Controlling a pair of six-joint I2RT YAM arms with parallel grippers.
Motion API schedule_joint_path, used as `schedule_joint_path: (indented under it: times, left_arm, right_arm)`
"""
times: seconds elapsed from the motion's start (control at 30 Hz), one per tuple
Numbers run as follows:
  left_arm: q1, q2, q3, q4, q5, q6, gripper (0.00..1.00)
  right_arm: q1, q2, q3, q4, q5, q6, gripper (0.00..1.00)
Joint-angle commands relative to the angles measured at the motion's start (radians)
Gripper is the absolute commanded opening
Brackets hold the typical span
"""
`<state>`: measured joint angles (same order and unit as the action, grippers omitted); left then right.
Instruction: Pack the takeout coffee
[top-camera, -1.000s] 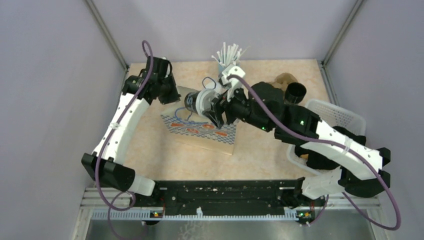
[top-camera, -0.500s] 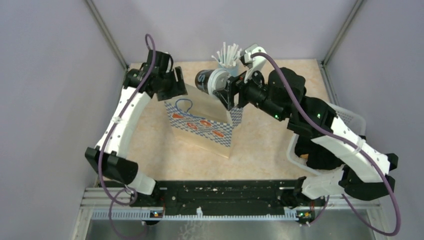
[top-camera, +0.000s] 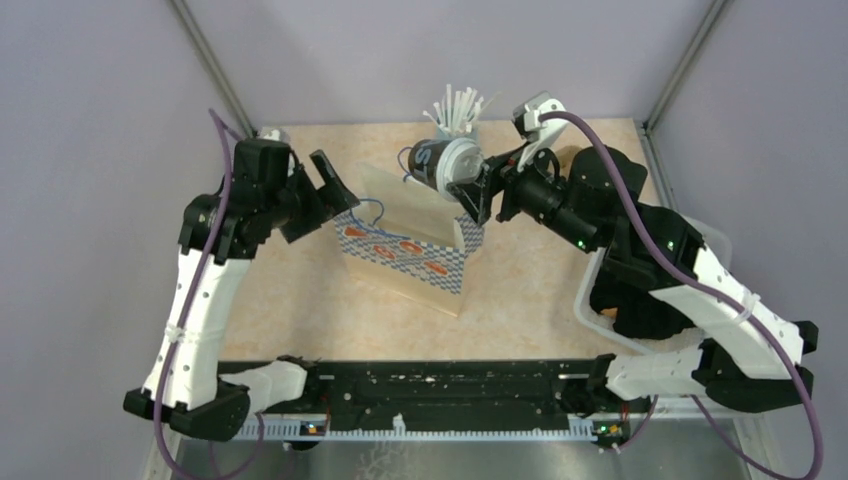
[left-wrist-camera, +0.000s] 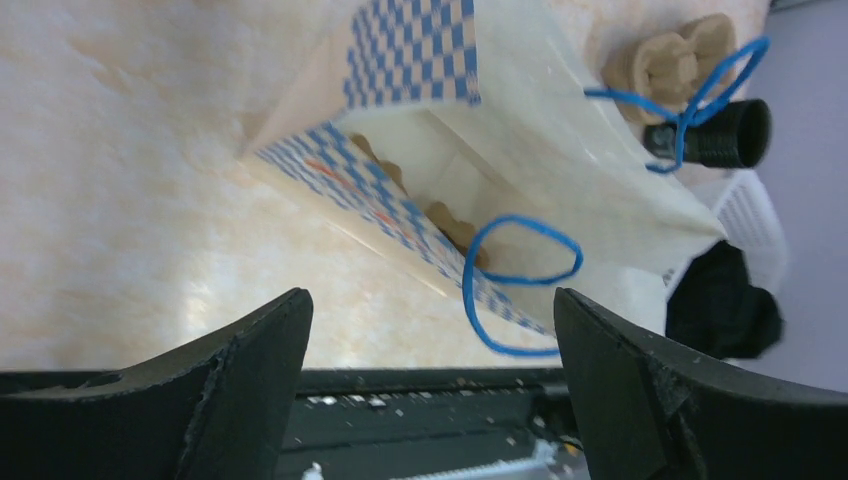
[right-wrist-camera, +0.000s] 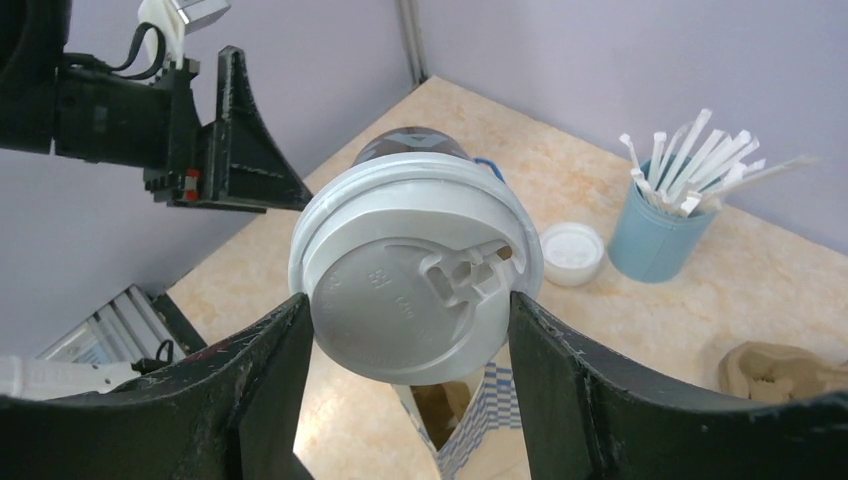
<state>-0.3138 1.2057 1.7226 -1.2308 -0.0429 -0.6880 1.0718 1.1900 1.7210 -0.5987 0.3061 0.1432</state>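
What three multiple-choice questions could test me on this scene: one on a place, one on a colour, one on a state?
1. Where is the coffee cup?
A. In a white basket
B. Held in the air near the paper bag's open top
C. Standing on the table

2. What colour are the bag's handles?
A. Red
B. Blue
C. Green

3. How is the left gripper?
A. Open, holding nothing
B. Shut on the bag
C. Shut on a straw

Answers: B, the right gripper clamps the cup at its white-lidded end, off the table; B, both cord loops are blue; A, its fingers stand wide apart beside the bag.
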Motion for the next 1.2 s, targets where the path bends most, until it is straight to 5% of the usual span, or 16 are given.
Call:
schedule_joint_path:
  times: [0.0,0.27,0.43,0.6,0.87,1.0,1.1,1.17]
  left_arm:
    - [0.001,-0.071,-0.148,0.048,0.208,-0.214,0.95]
    - [-0.001,-0.082,-0.332,0.33,0.291,-0.277,0.8]
    - [-0.001,-0.054,-0.379,0.37,0.322,-0.259,0.73]
    - [-0.001,-0.046,-0.419,0.402,0.352,-0.27,0.54]
    - [0.0,0.026,-0.187,0.185,0.299,-0.049,0.01]
    - [-0.001,0.202,0.159,-0.038,0.342,0.144,0.0]
    - [-0.007,0.298,0.227,-0.018,0.499,0.147,0.0]
    - [-0.017,0.349,0.296,-0.044,0.483,0.186,0.0]
  right_arm:
    - [-0.005,-0.036,-0.021,0.029,0.019,0.023,0.66]
    - [-0.004,-0.083,-0.062,0.033,0.022,0.049,0.66]
    - [-0.004,-0.105,-0.078,0.023,0.027,0.062,0.65]
    - [-0.004,-0.112,-0.09,0.029,0.024,0.065,0.65]
    - [-0.004,-0.117,-0.105,0.036,0.047,0.036,0.65]
    - [-0.004,-0.122,-0.118,0.037,0.066,0.024,0.65]
    - [-0.004,-0.124,-0.132,0.039,0.073,0.019,0.65]
    - [-0.004,-0.12,-0.132,0.035,0.075,0.011,0.65]
